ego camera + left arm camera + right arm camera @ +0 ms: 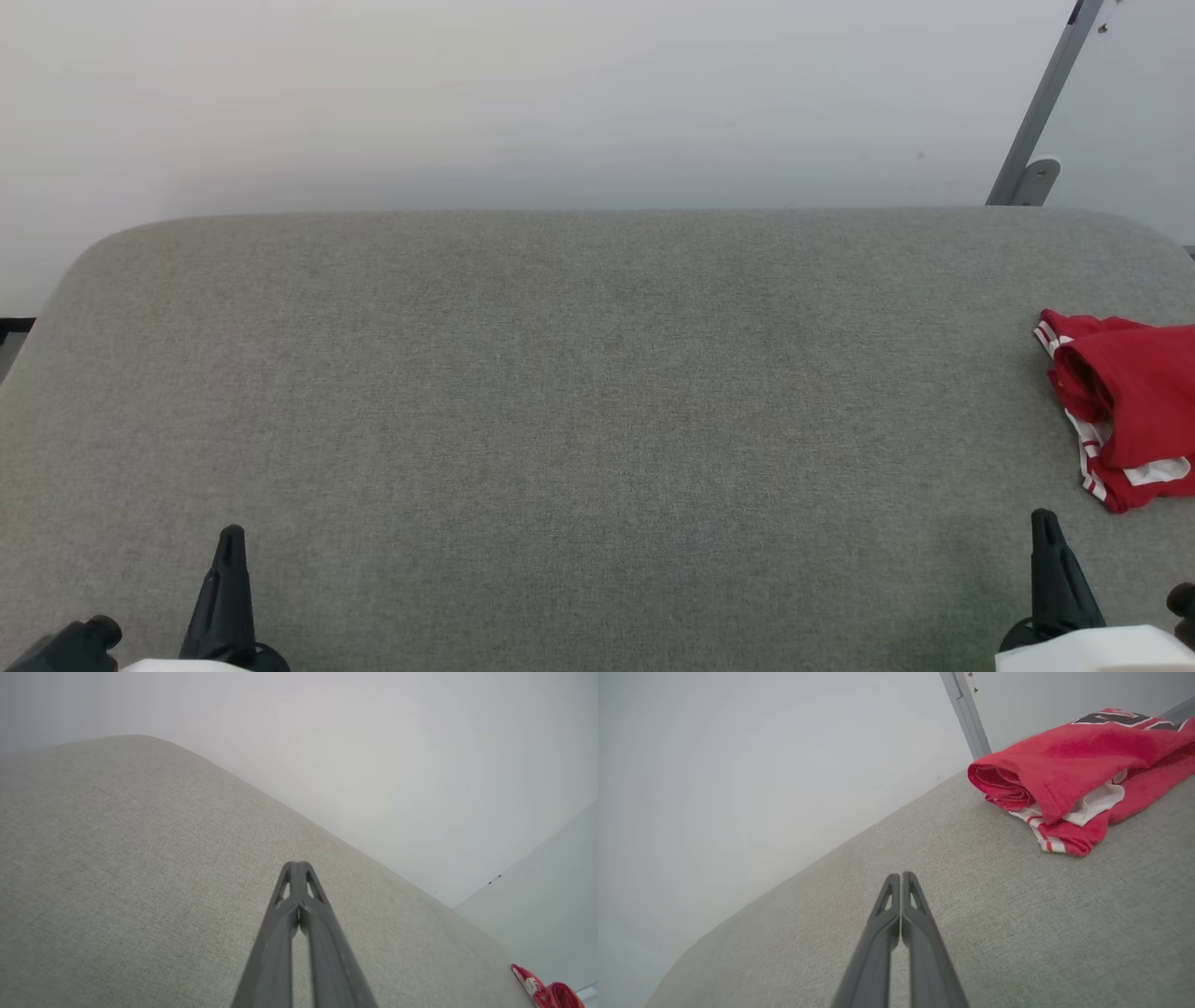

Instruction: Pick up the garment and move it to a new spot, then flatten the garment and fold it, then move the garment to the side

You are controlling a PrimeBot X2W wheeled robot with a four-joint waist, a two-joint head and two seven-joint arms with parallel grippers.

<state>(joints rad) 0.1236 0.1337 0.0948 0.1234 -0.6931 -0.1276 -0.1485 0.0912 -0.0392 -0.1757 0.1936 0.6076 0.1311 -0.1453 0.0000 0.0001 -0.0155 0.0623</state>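
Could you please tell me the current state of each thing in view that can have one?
garment: folded into a loose packet on the right side of the grey table, not held.
left gripper: shut, empty, over the table.
right gripper: shut, empty, short of the garment.

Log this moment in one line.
garment: folded at right edge of grey padded surface | left claw: shut, empty | right claw: shut, empty, apart from garment
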